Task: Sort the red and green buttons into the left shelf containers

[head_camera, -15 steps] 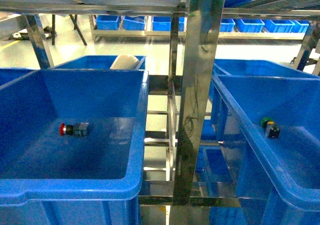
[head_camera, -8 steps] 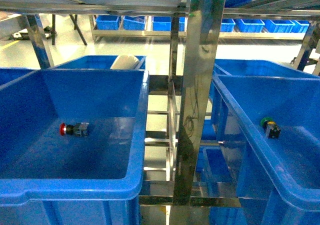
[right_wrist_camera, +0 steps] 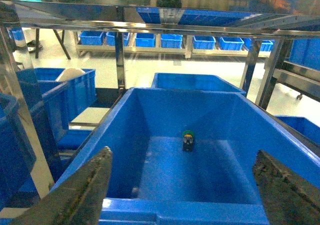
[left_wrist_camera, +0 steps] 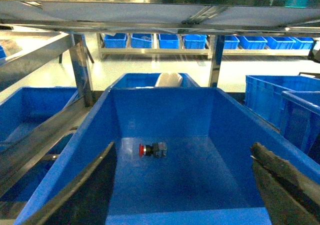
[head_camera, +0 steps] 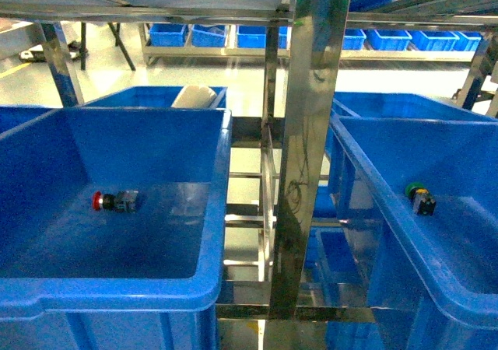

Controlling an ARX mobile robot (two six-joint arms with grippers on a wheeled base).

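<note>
Red button point(head_camera: 113, 201): lies on its side on the floor of the left blue bin point(head_camera: 222, 210), nearer the far wall, cap toward the left wall.
Green button point(head_camera: 420, 197): on the floor of the right blue bin point(head_camera: 354, 171), near its left wall, green cap toward the far wall.
Steel shelf post point(head_camera: 307, 148): stands between the two bins.
Left gripper point(left_wrist_camera: 185, 185): fingers spread wide over the near rim of the left bin, holding nothing.
Right gripper point(right_wrist_camera: 182, 192): fingers spread wide over the near rim of the right bin, holding nothing.

A glossy pale floor point(head_camera: 233, 74) is seen beyond stainless steel shelving uprights point(head_camera: 307, 155), with small blue bins point(head_camera: 167, 33) ranged on a far rack.
</note>
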